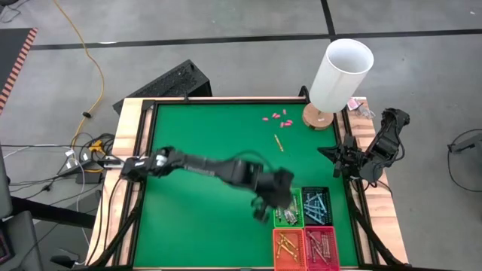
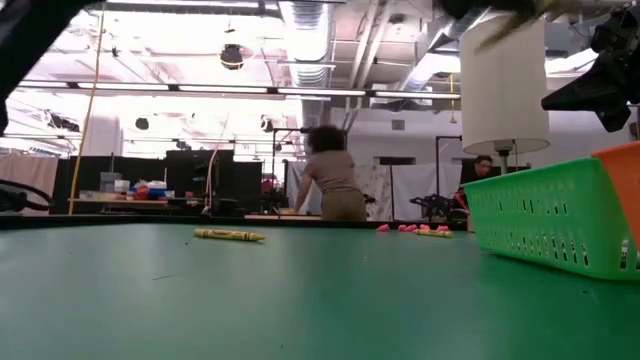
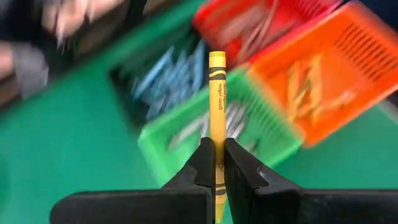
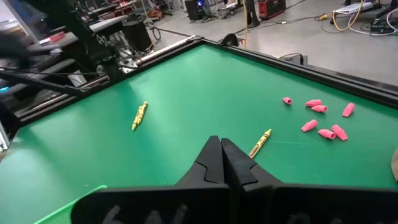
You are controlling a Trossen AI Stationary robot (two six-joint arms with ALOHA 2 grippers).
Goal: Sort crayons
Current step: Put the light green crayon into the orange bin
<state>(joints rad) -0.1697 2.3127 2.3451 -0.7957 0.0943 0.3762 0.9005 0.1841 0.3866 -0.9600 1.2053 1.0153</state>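
Your left claw is clenching a yellow crayon near its lower end, so the stick is standing out straight past the fingertips; its label reads "green yellow". In the high view that claw is hanging over the cluster of four bins at the near right corner of the desk, at the edge of the green bin. That bin is holding pale grey-white crayons. Just beside it, the dark bin is holding light blue ones, the orange bin yellow-orange ones, and the red bin brownish-red ones.

Your right claw is sitting pressed shut with nothing between its fingers. In the high view it is waiting at the desk's right rim, beside the wooden base of the white lamp.

You are seeing one loose yellow crayon lying flat on the green surface, well apart from the bins and near a scatter of small pink pieces at the far side. The right wrist view is showing two more loose yellow crayons farther across the desk. In the low view, a person is standing in the room beyond the desk.
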